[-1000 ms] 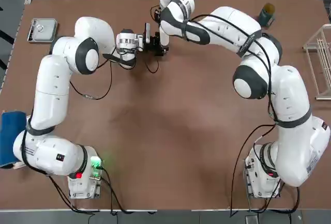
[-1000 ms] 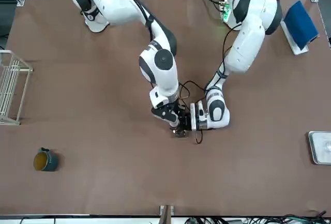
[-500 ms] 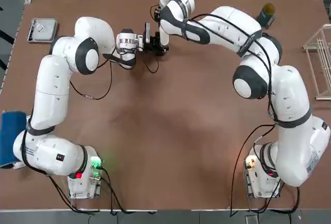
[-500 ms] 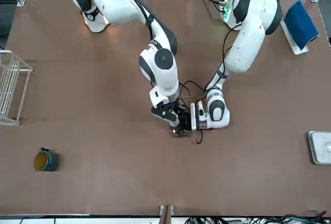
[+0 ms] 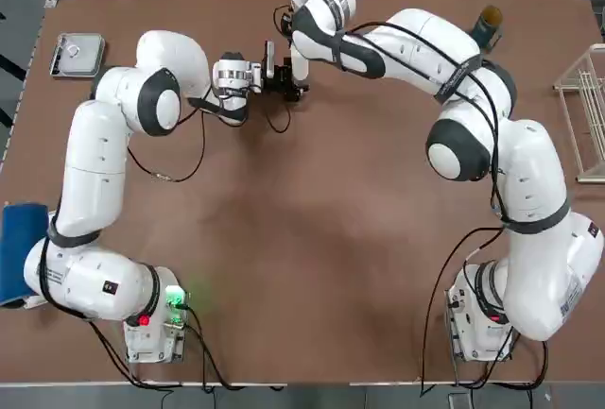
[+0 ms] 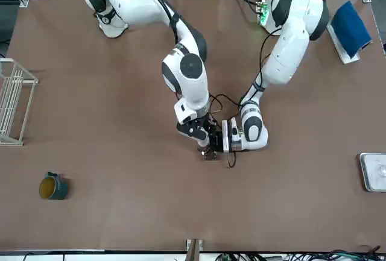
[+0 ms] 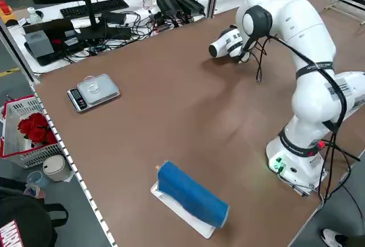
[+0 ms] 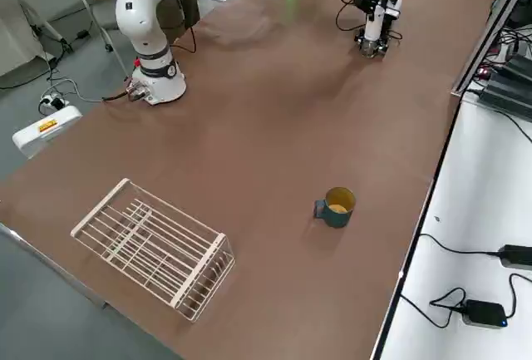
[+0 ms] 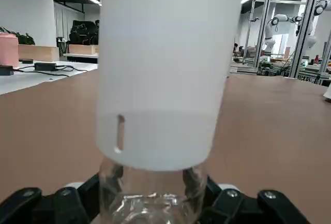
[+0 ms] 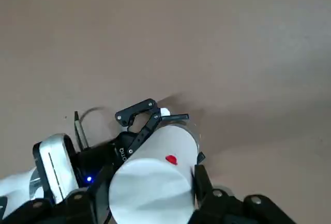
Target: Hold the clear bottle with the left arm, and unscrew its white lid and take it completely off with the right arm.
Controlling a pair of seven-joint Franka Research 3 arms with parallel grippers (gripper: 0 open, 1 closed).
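The clear bottle point(image 9: 152, 200) stands upright at the far middle of the table, and my left gripper point(image 9: 155, 206) is shut on its glass body from the side. The white lid point(image 9: 163, 69) sits over the bottle's neck. My right gripper point(image 10: 150, 203) comes down from above and is shut on the white lid point(image 10: 155, 175). In the top view the two grippers meet at one spot, with the left gripper point(image 5: 280, 76) beside the right gripper point(image 5: 294, 90). There the bottle itself is hidden under the right wrist. I cannot tell whether the lid is still threaded on.
A teal mug with a yellowish inside point(image 5: 489, 22) stands at the far right. A wire rack point(image 5: 586, 111) lies at the right edge. A small scale point(image 5: 77, 55) sits far left, and a blue roll point(image 5: 19, 248) lies at the left edge.
The right arm's forearm has shifted slightly toward the far edge. Both grippers keep their hold at the same spot.
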